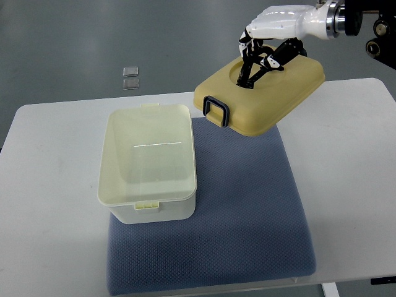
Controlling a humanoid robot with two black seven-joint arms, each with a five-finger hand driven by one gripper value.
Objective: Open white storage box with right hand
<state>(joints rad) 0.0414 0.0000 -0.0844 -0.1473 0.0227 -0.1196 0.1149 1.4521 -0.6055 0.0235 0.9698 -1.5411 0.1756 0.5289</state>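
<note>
The white storage box [147,164] stands open on the left part of a blue-grey mat [247,210], its inside empty. Its cream lid [263,94], with a dark latch [216,110] at its near-left end, is held tilted in the air above the mat's far right corner. My right hand [263,52] comes in from the upper right, white with black fingers, and its fingers grip the lid's top handle recess. The left arm is out of view.
The mat lies on a white table [43,247]. The table's far edge runs just behind the box. Two small clear squares [130,77] lie on the grey floor beyond the table.
</note>
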